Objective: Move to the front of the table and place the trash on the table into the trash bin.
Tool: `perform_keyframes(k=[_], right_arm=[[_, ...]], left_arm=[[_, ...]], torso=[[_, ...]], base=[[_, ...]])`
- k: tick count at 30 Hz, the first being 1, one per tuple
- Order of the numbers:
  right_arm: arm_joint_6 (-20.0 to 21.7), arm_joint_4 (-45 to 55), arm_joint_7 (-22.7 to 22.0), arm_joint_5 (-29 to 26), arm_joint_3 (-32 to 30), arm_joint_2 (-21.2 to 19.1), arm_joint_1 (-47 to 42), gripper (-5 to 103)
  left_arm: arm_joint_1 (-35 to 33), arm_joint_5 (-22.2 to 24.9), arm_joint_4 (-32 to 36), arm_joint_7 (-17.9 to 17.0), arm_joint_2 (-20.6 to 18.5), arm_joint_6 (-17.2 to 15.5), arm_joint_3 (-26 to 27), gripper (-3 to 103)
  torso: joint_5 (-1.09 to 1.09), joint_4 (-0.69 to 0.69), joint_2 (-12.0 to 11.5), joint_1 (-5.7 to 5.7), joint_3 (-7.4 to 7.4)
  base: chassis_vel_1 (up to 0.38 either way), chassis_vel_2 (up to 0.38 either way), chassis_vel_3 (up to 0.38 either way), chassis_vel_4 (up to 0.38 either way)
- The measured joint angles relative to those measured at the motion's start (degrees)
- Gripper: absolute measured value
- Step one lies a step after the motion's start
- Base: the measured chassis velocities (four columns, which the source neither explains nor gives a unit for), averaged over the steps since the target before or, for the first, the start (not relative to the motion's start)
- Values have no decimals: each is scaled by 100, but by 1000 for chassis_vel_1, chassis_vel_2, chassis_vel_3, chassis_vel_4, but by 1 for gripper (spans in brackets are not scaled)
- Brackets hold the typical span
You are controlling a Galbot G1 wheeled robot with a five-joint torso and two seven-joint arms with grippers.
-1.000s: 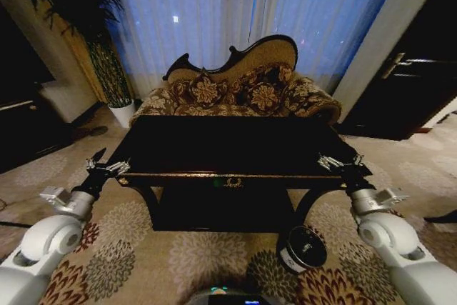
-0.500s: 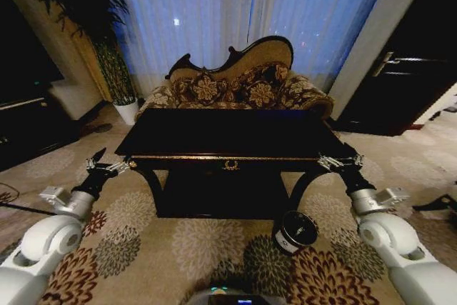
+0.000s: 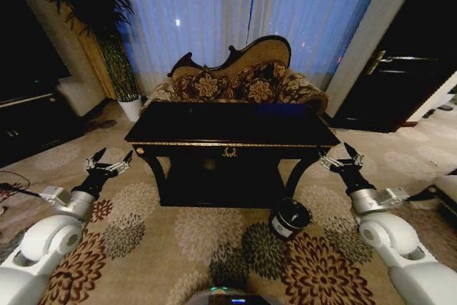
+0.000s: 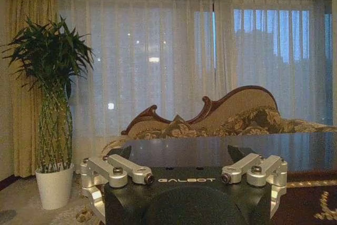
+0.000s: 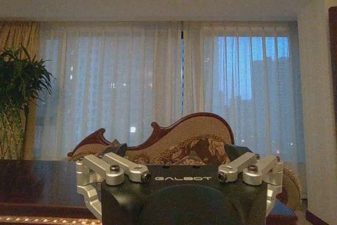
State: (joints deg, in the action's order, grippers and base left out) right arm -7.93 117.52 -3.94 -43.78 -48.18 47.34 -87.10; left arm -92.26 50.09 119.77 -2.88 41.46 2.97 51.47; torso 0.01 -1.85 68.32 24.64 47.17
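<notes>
- Left end effector [image 3: 108, 162]: held above table-top height, near the worktop's left front corner, fingers spread apart, holding nothing.
- Right end effector [image 3: 341, 159]: mirrored beside the right front corner, fingers likewise spread, empty.
- Trash bin [image 3: 289, 218]: stands on the carpet just before the worktop's right front leg, tilted in the head view, white label facing the robot.
- Worktop [image 3: 232, 133]: long axis runs left to right, gold emblem facing the robot; well apart from both end effectors.
- Trash: not discernible on the dark glossy top. Judgement: such litter is probably light and crushable; take hold gently across the middle.
- Sofa [image 3: 239, 80]: behind the worktop, before the curtains.
</notes>
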Motion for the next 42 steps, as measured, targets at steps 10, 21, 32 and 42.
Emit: perform_keyframes(k=[10,21,32,42], right_arm=[[0,0,0,0,0,0,0,100],[0,0,0,0,0,0,0,100],[1,0,0,0,0,0,0,100],[0,0,0,0,-1,1,0,100]], left_arm=[[0,0,0,0,0,0,0,100],[0,0,0,0,0,0,0,100],[0,0,0,0,0,0,0,100],[0,0,0,0,0,0,0,100]], torso=[[-1,0,0,1,0],[-1,0,-1,2,1],[-4,4,0,0,0],[-1,0,0,1,1]], base=[[180,-194,-183,186],[196,-184,-202,198],[255,-258,-252,263],[126,-101,-122,109]])
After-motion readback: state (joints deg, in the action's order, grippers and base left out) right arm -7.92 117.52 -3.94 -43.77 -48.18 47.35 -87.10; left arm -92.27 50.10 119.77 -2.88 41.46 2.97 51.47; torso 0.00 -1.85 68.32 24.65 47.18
